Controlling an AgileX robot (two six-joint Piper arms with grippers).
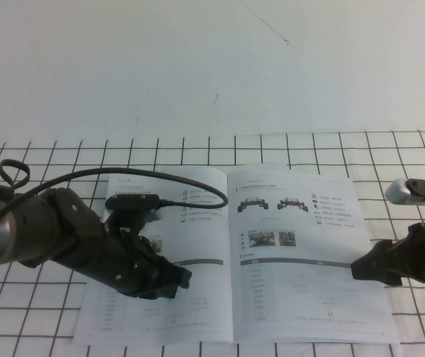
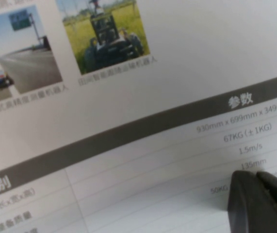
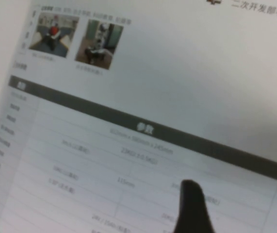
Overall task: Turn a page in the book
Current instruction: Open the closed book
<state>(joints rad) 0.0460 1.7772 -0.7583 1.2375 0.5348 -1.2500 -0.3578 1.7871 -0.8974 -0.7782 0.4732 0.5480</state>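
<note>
The book (image 1: 234, 256) lies open and flat on the grid-marked table. Its right-hand leaf is the page (image 1: 301, 245), showing two black wheeled robots at the top and a grey-barred table below; the right wrist view shows the page (image 3: 143, 87) close up. My left gripper (image 1: 176, 281) rests on the left-hand leaf with its tips (image 2: 257, 175) together, holding nothing. My right gripper (image 1: 357, 269) hovers at the page's outer right edge. Only one dark finger (image 3: 192, 208) shows over the paper, with nothing against it.
The white table with black grid lines (image 1: 48, 160) extends around the book, with a plain white wall behind. A black cable (image 1: 197, 178) loops from the left arm over the top of the left leaf. The left arm's body covers much of that leaf.
</note>
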